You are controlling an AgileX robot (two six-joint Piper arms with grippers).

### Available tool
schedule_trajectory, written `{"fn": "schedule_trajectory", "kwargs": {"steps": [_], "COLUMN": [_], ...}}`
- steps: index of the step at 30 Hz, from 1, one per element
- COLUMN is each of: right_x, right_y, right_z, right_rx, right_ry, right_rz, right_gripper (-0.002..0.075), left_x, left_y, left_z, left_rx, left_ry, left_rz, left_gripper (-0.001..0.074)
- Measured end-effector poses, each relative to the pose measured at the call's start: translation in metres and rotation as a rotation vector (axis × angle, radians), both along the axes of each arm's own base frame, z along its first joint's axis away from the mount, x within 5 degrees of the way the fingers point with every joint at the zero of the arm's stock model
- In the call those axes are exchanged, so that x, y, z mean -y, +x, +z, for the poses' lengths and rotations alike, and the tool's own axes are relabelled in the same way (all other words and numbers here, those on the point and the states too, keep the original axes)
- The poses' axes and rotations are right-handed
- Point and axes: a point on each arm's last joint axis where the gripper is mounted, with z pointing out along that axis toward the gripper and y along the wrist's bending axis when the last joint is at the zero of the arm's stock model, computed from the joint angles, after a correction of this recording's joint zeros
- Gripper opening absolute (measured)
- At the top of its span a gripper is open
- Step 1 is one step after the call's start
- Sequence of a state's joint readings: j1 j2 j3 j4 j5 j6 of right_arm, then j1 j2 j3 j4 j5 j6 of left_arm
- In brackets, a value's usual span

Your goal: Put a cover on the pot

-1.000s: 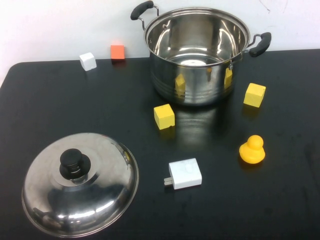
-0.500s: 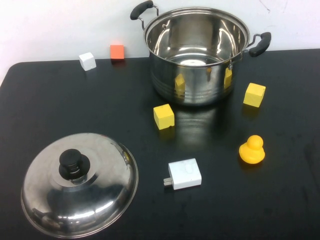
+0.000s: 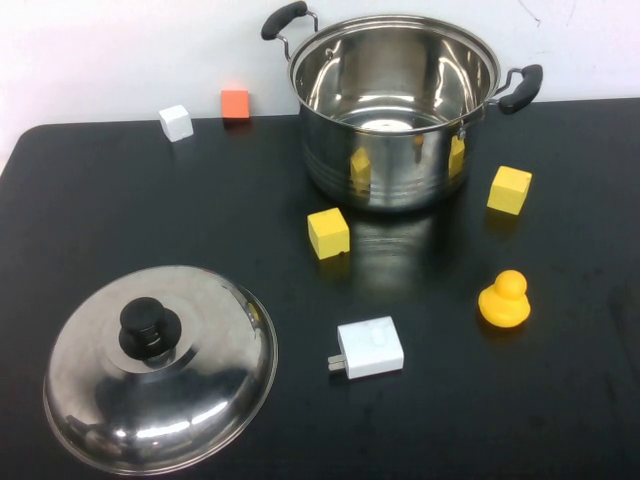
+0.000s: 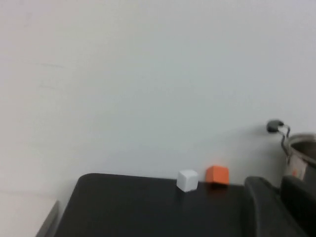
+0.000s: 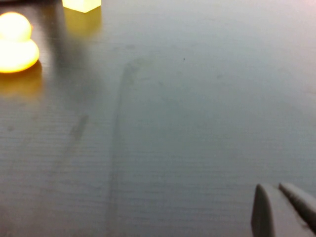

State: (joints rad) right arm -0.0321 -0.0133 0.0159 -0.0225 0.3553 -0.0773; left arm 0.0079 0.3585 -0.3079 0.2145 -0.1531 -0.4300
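Note:
The large steel pot [image 3: 395, 105] with two black handles stands open and empty at the back of the black table [image 3: 150, 210]. The domed steel lid [image 3: 160, 365] with a black knob lies on the table at the front left, far from the pot. Neither gripper shows in the high view. In the left wrist view my left gripper [image 4: 279, 197] has its fingers together, empty, raised at the table's left side; the pot's rim [image 4: 302, 148] shows behind it. In the right wrist view my right gripper [image 5: 279, 190] is shut and empty, well above bare table at the right.
Two yellow blocks [image 3: 328, 232] [image 3: 509, 189], a yellow duck [image 3: 504, 299] and a white charger [image 3: 369, 348] lie in front of the pot. A white block [image 3: 175, 122] and an orange block [image 3: 235, 103] sit at the back left.

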Motion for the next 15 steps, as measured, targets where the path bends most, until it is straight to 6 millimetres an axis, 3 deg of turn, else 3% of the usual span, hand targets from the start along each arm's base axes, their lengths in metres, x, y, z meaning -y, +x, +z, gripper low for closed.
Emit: {"fn": "schedule_trajectory", "kwargs": {"steps": [3, 8, 11, 15], "right_x": [0.000, 0.000, 0.000, 0.000], "right_y": [0.000, 0.000, 0.000, 0.000], "right_z": [0.000, 0.000, 0.000, 0.000], "right_rx": [0.000, 0.000, 0.000, 0.000], "right_ry": [0.000, 0.000, 0.000, 0.000], "right_rz": [0.000, 0.000, 0.000, 0.000], "right_gripper": [-0.0002, -0.0002, -0.0002, -0.0002], "left_x": [0.005, 0.019, 0.029, 0.032], "left_y": [0.018, 0.049, 0.067, 0.088], "left_z": [-0.004, -0.020, -0.033, -0.042], "left_rx": [-0.027, -0.127, -0.193, -0.261], "left_ry": [0.037, 0.071, 0.081, 0.094], "left_rz": [-0.047, -0.215, -0.327, -0.373], "left_gripper": [0.0166, 0.0479, 0.0552, 0.0573]}}
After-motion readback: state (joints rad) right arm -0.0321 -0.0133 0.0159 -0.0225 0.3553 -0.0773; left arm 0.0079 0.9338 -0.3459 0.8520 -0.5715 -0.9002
